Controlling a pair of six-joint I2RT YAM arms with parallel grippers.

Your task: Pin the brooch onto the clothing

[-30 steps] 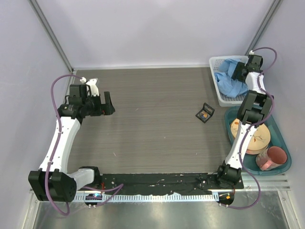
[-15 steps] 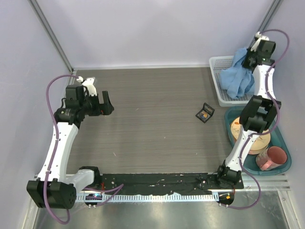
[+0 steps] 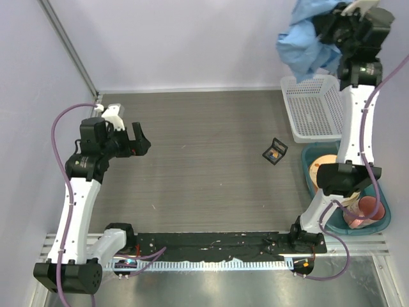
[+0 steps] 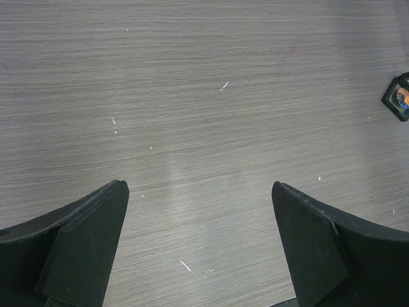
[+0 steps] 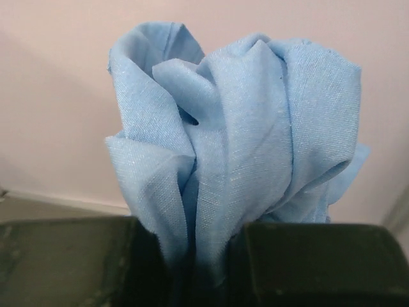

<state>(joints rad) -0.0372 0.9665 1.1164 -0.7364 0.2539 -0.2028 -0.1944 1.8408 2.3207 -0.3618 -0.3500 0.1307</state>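
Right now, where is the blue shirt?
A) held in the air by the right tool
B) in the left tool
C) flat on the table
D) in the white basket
A: the right tool is shut on the shirt, bunched high above the basket.

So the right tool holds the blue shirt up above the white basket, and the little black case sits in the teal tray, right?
Not quite: the black case sits on the table, outside the teal tray, as the top view shows. The right tool does hold the blue shirt above the white basket.
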